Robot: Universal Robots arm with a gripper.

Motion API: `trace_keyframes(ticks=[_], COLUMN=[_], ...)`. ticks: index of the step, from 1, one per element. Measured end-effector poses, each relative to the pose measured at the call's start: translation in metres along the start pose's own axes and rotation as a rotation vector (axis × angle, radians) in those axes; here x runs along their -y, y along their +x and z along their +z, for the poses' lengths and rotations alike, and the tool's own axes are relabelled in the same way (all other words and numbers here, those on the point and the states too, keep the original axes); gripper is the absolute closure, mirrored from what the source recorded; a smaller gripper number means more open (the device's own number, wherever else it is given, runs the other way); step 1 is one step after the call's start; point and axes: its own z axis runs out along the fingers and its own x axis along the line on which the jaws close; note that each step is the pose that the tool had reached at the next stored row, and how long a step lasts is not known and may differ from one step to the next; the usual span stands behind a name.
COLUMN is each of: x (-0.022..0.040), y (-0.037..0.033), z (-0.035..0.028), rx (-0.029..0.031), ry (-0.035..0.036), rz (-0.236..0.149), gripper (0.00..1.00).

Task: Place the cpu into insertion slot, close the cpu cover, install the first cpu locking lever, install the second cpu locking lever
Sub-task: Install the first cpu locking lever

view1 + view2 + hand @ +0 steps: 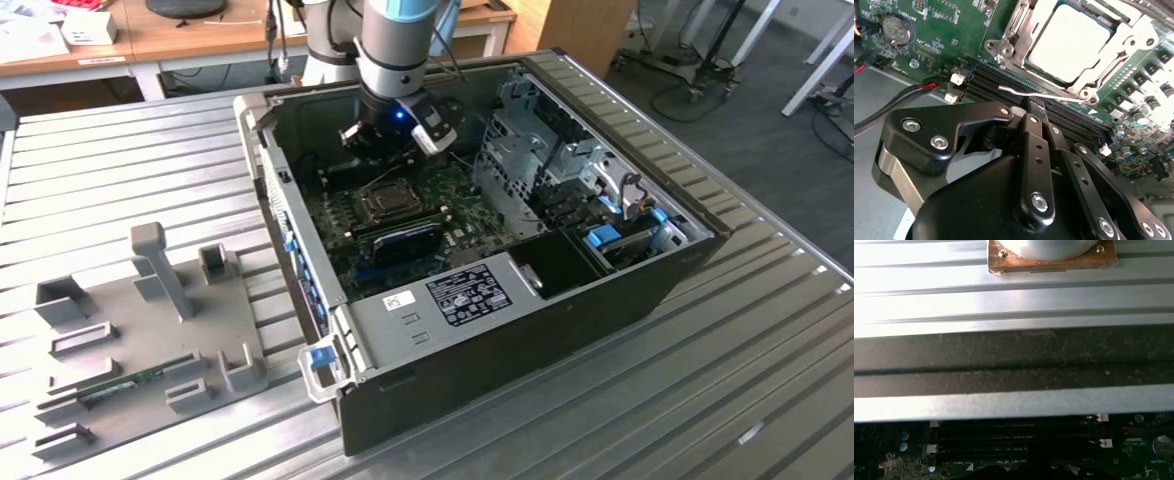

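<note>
The cpu (1069,42) lies flat in the insertion slot (387,200) of the green motherboard, its silver top showing. The cpu cover (1126,37) lies down around it as a silver frame. A thin silver locking lever (1019,91) runs along the socket's edge, between the socket and the memory slots. My gripper (1035,106) is shut, and its black fingertips sit right at that lever rod; I cannot tell whether they touch it. In the exterior view the gripper (380,150) hangs inside the open computer case, just beyond the socket.
Long black memory slots (1004,82) lie under the fingertips and also appear in the first wrist view (1014,442). A coin battery (896,27) and a red-black cable (929,86) sit nearby. The case wall (1014,355) and drive cage (561,170) flank the board. A grey fixture plate (134,320) lies at the exterior view's left.
</note>
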Motion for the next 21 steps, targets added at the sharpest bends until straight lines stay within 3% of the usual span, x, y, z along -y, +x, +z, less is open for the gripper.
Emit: trace_keyframes(ticks=[3, 7, 11, 16, 21], x=[0.0001, 0.0003, 0.0007, 0.0004, -0.0006], y=[0.0009, 0.0060, 0.0132, 0.0154, 0.0154], z=[0.0000, -0.0003, -0.0006, -0.0020, -0.0061], rx=[0.0053, 0.0285, 0.0417, 0.0469, 0.0482], ry=[-0.0014, -0.0103, -0.0110, -0.0114, -0.0115], rz=[-0.001, -0.006, -0.010, -0.011, -0.011], gripper=[0.90, 0.90, 0.90, 0.90, 0.90])
